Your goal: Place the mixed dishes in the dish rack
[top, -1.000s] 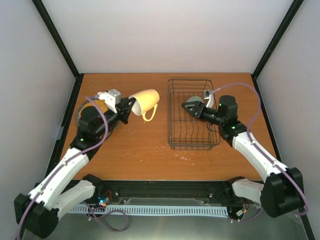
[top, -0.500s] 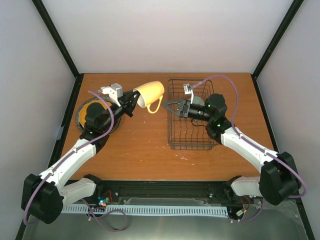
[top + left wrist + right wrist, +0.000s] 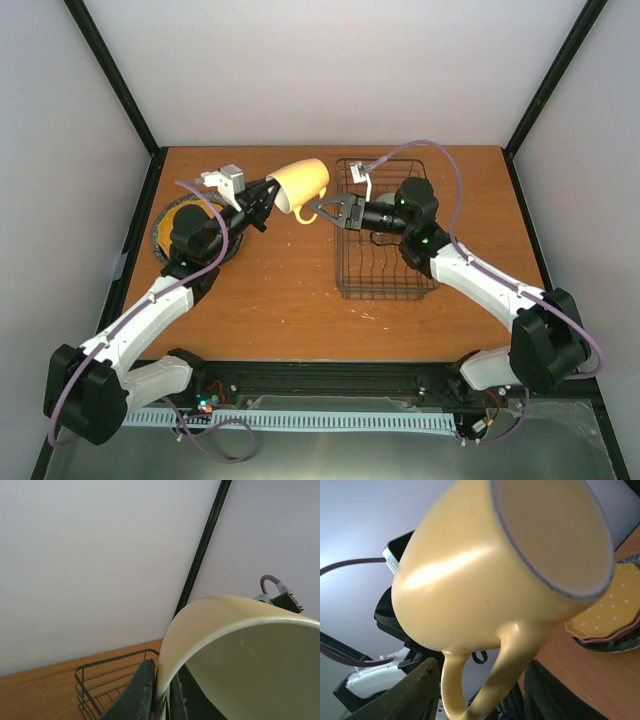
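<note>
Wooden surface: left pincer clamps yellow mug by rim, aloft; right pincer open, straddling the down-hanging handle

- Left arm reaches up toward top-view centre; left gripper pinched on mug rim.
- Right arm stretches leftward; right gripper fingers spread apart.

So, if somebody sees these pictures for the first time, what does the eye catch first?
The yellow mug, held in the air on its side just left of the dish rack, with the left gripper jaws shut on its rim. The right gripper points at it from the rack side, jaws open on either side of the mug's handle. A stack of plates lies on the table at the left.
</note>
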Robot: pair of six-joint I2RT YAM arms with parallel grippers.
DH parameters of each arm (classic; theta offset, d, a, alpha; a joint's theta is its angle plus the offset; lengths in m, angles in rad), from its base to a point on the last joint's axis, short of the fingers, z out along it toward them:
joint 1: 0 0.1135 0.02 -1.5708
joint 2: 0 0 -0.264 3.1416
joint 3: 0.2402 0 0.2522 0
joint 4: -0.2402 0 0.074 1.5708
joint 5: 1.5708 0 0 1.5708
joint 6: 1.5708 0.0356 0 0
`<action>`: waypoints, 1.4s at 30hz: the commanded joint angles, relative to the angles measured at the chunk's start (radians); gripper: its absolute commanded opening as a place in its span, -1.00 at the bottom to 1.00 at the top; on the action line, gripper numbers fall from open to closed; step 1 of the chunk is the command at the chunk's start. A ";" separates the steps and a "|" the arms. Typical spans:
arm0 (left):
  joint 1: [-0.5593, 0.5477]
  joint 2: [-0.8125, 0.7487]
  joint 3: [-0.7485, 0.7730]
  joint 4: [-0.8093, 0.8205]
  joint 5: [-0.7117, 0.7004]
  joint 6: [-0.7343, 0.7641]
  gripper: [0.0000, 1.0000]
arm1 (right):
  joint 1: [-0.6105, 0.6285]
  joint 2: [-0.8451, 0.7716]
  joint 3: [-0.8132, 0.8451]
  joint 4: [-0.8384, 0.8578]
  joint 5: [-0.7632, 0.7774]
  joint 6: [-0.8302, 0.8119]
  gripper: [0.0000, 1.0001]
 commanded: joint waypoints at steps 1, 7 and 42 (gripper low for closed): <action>-0.004 -0.006 0.059 0.111 0.002 -0.018 -0.99 | 0.013 0.026 0.036 0.022 -0.019 -0.009 -0.16; -0.004 0.015 0.082 0.106 0.013 -0.010 -0.99 | 0.022 0.065 0.040 0.112 -0.063 0.039 -0.77; -0.003 -0.058 0.176 -0.340 -0.343 0.265 0.99 | -0.068 -0.050 0.036 -0.071 0.132 -0.084 -0.94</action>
